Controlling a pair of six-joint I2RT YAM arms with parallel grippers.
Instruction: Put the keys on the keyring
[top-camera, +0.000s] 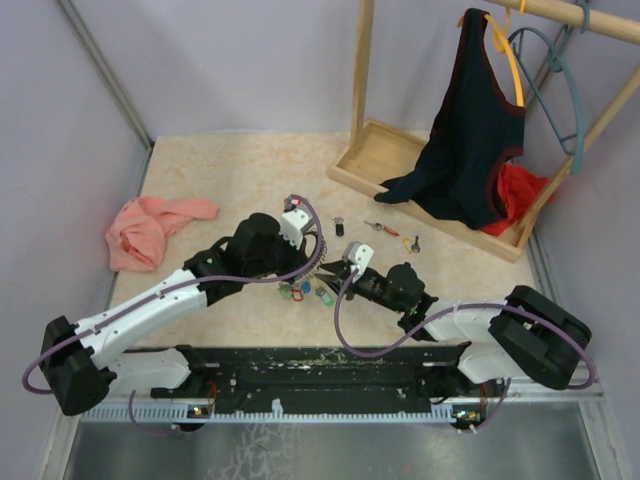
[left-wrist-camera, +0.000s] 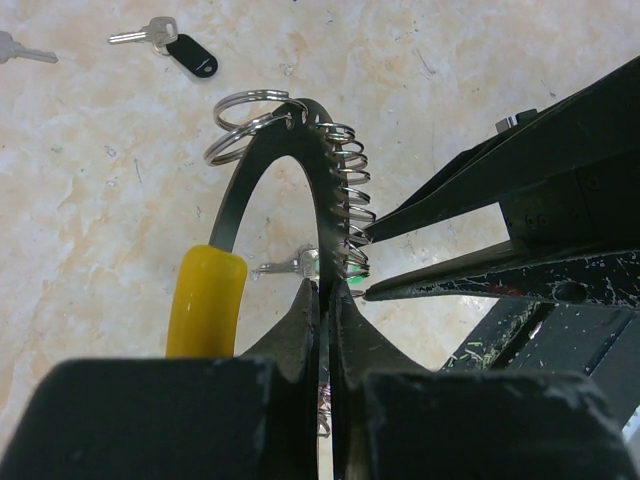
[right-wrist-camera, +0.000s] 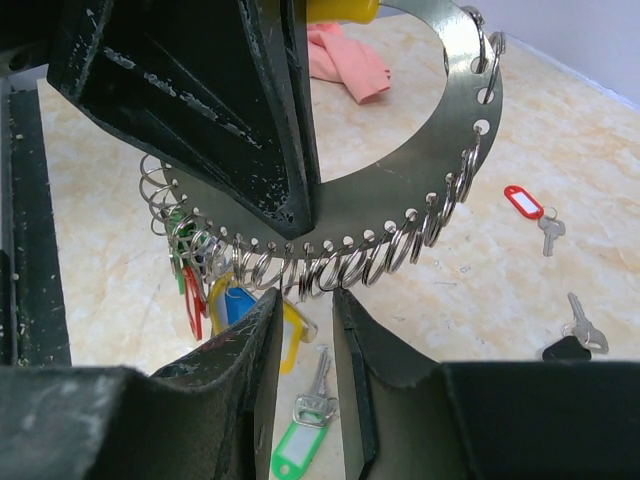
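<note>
The left gripper is clamped on the band of a wide, flat, silvery metal keyring with a yellow plastic sleeve, holding it above the marbled beige table. The right gripper, jaws narrowly apart, brackets the small wire split rings along the band's edge; whether it pinches one cannot be told. Colour-tagged keys hang from the band. Beyond lie a black-tagged key and a red-tagged key.

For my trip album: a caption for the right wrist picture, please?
Left fingers clamp the keyring; right fingers, parted, sit by its small rings, a red-tagged key loose on the table.
</note>
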